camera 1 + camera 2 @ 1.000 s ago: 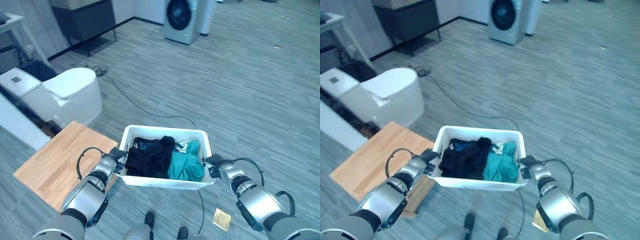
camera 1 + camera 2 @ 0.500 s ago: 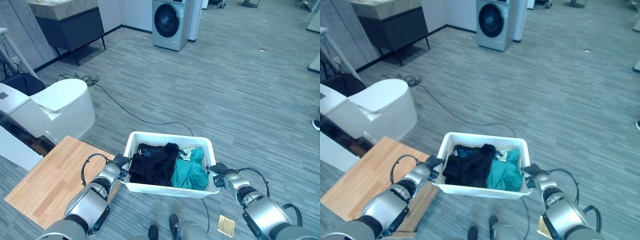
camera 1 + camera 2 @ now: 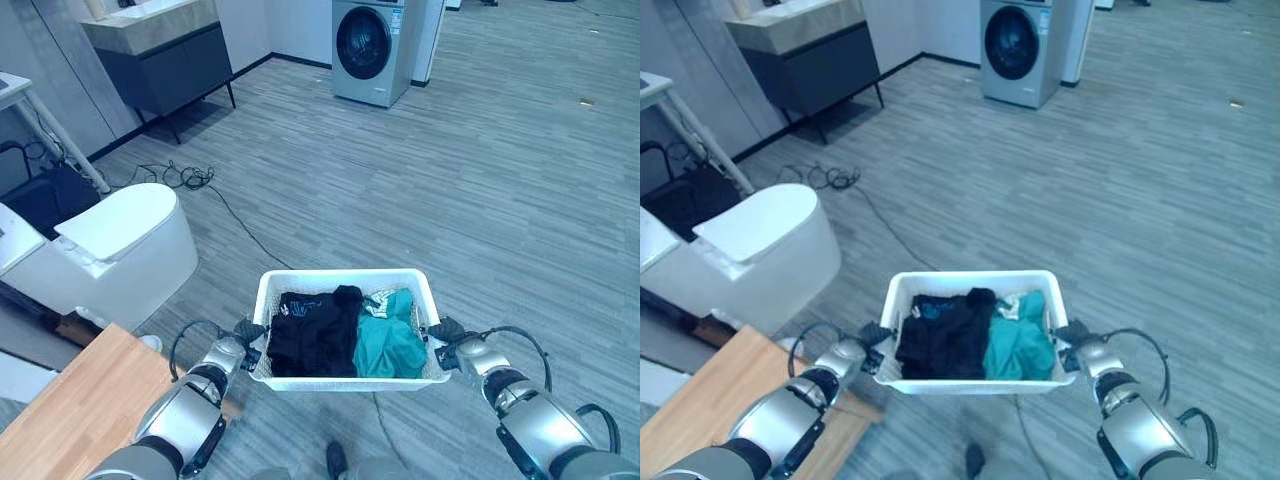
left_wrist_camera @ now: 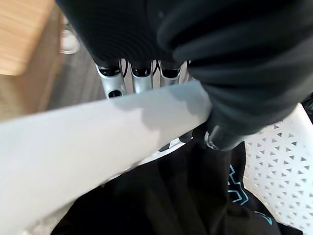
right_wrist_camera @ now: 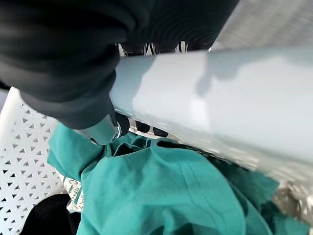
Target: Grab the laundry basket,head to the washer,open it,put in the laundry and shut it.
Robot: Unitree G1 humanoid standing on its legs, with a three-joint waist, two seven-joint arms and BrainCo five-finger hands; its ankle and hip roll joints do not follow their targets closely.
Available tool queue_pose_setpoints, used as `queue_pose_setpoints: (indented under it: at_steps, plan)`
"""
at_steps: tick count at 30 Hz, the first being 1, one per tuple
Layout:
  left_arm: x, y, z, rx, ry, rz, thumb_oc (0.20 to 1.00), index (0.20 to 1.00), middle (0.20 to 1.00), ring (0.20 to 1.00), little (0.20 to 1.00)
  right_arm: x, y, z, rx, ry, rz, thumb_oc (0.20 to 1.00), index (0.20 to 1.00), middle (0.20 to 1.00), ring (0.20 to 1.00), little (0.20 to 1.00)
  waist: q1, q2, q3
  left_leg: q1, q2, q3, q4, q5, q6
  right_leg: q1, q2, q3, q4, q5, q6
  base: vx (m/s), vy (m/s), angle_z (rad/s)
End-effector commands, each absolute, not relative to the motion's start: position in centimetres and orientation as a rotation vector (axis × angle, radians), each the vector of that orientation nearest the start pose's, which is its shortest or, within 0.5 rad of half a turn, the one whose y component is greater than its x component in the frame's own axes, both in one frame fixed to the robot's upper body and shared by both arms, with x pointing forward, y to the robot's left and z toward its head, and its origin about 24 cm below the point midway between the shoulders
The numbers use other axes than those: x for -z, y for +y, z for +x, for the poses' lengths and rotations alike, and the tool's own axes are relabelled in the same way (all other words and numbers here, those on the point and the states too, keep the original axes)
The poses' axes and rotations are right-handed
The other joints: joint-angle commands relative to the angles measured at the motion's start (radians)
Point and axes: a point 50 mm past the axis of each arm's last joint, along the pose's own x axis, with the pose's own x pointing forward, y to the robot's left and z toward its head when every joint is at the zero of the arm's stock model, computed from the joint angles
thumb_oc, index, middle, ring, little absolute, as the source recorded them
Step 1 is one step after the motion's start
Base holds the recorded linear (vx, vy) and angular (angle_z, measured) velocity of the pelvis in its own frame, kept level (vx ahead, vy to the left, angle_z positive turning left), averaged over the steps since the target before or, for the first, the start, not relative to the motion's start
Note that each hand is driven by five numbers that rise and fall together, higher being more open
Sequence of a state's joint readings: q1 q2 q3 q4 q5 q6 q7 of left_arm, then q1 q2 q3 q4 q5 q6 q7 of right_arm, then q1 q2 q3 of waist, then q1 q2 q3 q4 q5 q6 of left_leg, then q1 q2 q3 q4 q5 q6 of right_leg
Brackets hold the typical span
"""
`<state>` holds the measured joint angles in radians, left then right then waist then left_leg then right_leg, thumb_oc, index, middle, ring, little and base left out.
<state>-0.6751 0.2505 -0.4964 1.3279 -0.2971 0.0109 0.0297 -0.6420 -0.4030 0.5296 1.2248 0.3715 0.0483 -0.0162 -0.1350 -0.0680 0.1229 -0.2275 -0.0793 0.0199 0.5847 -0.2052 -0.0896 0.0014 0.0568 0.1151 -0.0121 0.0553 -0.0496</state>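
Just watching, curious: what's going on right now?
Left hand and right hand shut on basket rim, one each side. Black and teal laundry inside. Washer far ahead, door closed. Toilet off left; floor cable on route.

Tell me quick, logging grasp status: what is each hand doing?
Left hand: shut on the left rim of the white perforated plastic laundry basket.
Right hand: shut on the basket's right rim.

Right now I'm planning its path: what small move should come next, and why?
Probably a step forward toward the washer, which stands far across the floor with its door shut. The left hand and right hand grip the rim of the laundry basket, which is carried off the floor with the clothes inside.
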Motion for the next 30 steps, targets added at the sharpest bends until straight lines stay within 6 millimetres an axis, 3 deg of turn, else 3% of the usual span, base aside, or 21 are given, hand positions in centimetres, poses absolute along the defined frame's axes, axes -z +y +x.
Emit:
queue_pose_setpoints:
  at_steps: [1,2,5,6,10,11,13,16,19,22,23,25,26,28,30]
  plan:
    - [2.3,18.1,33.6,0.077,0.578,0.330,0.200,0.200,0.200,0.200,0.200,0.6,-23.0,33.4,-0.029,0.514,-0.351,0.200,0.200,0.200,0.200,0.200,0.035,0.035,-0.025,0.032,0.010,0.017,-0.287,0.147,0.070,-0.035,-0.015,-0.038,0.078,-0.049,0.099,0.18,0.022,-0.25]
    - [2.3,18.1,33.6,0.078,0.578,0.330,0.200,0.200,0.200,0.200,0.200,0.6,-23.0,33.4,-0.029,0.514,-0.352,0.200,0.200,0.200,0.200,0.200,0.036,0.034,-0.022,0.039,0.009,0.018,-0.292,0.148,0.070,-0.031,-0.016,-0.037,0.079,-0.051,0.099,0.19,0.027,-0.49]
    - [1.9,18.6,33.8,0.070,0.557,0.339,0.200,0.200,0.200,0.200,0.200,0.6,-22.4,33.6,-0.044,0.507,-0.366,0.200,0.200,0.200,0.200,0.200,0.101,0.065,0.000,-0.058,0.050,-0.028,-0.581,0.300,0.050,0.064,0.026,0.018,0.072,-0.102,0.086,0.41,0.065,-0.69]
    - [2.0,18.8,33.7,0.069,0.565,0.343,0.200,0.200,0.200,0.200,0.200,0.7,-22.2,33.6,-0.047,0.513,-0.364,0.200,0.200,0.200,0.200,0.200,0.109,0.067,0.000,-0.050,0.054,-0.019,-0.610,0.320,0.047,0.090,0.027,0.031,0.067,-0.112,0.084,0.48,0.084,-1.05]
    - [2.6,19.4,33.1,0.057,0.601,0.349,0.200,0.200,0.200,0.200,0.200,1.5,-21.5,33.3,-0.065,0.549,-0.363,0.200,0.200,0.200,0.200,0.200,0.136,0.087,-0.024,-0.019,0.068,0.006,-0.618,0.352,0.059,0.158,0.029,0.081,0.051,-0.152,0.086,0.34,0.160,-0.46]
    - [2.8,19.7,32.9,0.047,0.614,0.355,0.200,0.200,0.200,0.200,0.200,1.9,-21.0,33.1,-0.069,0.564,-0.345,0.200,0.200,0.200,0.200,0.200,0.147,0.094,-0.052,-0.015,0.059,-0.029,-0.575,0.369,0.072,0.182,0.004,0.099,0.055,-0.180,0.095,0.41,0.262,-0.47]
    - [2.8,19.9,32.9,0.044,0.616,0.358,0.200,0.200,0.200,0.200,0.200,2.2,-20.8,33.0,-0.071,0.570,-0.323,0.200,0.200,0.200,0.200,0.200,0.146,0.087,-0.064,-0.015,0.051,-0.021,-0.552,0.355,0.079,0.194,-0.016,0.106,0.069,-0.194,0.105,0.36,0.219,-0.68]
    - [2.9,20.3,32.7,0.039,0.617,0.362,0.200,0.200,0.200,0.200,0.200,3.1,-20.3,32.3,-0.089,0.600,-0.305,0.200,0.200,0.200,0.200,0.200,0.166,0.067,-0.096,-0.015,0.019,-0.002,-0.457,0.280,0.109,0.190,-0.075,0.123,0.171,-0.194,0.143,0.40,0.224,-0.67]
    - [2.9,20.5,32.7,0.037,0.617,0.370,0.200,0.200,0.200,0.200,0.200,3.1,-19.7,32.4,-0.098,0.596,-0.299,0.200,0.200,0.200,0.200,0.200,0.175,0.061,-0.096,0.025,0.002,0.011,-0.434,0.230,0.131,0.119,-0.101,0.104,0.336,-0.065,0.191,0.30,0.187,-0.04]
    - [2.8,20.6,32.8,0.036,0.620,0.394,0.200,0.200,0.200,0.200,0.200,3.2,-19.1,32.4,-0.105,0.592,-0.280,0.200,0.200,0.200,0.200,0.200,0.166,0.074,-0.078,0.091,0.004,0.015,-0.454,0.206,0.151,0.037,-0.102,0.027,0.500,0.037,0.207,0.22,0.197,0.05]
    - [2.8,20.6,32.8,0.037,0.624,0.399,0.200,0.200,0.200,0.200,0.200,3.4,-19.2,32.2,-0.101,0.602,-0.283,0.200,0.200,0.200,0.200,0.200,0.162,0.079,-0.076,0.104,0.003,0.017,-0.453,0.196,0.153,0.027,-0.101,0.001,0.513,0.036,0.205,0.23,0.183,0.10]
    - [2.6,20.5,33.0,0.044,0.625,0.405,0.200,0.200,0.200,0.200,0.200,3.6,-19.3,32.1,-0.104,0.608,-0.283,0.200,0.200,0.200,0.200,0.200,0.145,0.087,-0.073,0.149,0.001,-0.011,-0.474,0.185,0.156,-0.041,-0.034,0.005,0.516,-0.019,0.186,0.29,0.179,0.08]
    - [2.7,20.3,33.0,0.058,0.628,0.412,0.200,0.200,0.200,0.200,0.200,3.6,-19.2,32.1,-0.102,0.608,-0.274,0.200,0.200,0.200,0.200,0.200,0.136,0.090,-0.067,0.192,0.000,-0.020,-0.497,0.176,0.152,-0.090,-0.050,-0.066,0.442,-0.076,0.167,0.24,0.117,0.16]
    - [2.8,20.0,33.0,0.069,0.629,0.409,0.200,0.200,0.200,0.200,0.200,3.7,-19.2,32.0,-0.105,0.611,-0.270,0.200,0.200,0.200,0.200,0.200,0.116,0.089,-0.057,0.225,-0.008,-0.045,-0.511,0.165,0.149,-0.126,-0.034,-0.082,0.382,-0.100,0.157,0.20,0.056,0.10]
    - [2.7,19.9,33.0,0.074,0.626,0.413,0.200,0.200,0.200,0.200,0.200,3.6,-19.3,32.0,-0.099,0.606,-0.266,0.200,0.200,0.200,0.200,0.200,0.093,0.074,-0.048,0.260,-0.030,-0.070,-0.513,0.146,0.144,-0.162,-0.004,-0.060,0.265,-0.076,0.159,0.21,0.023,0.37]
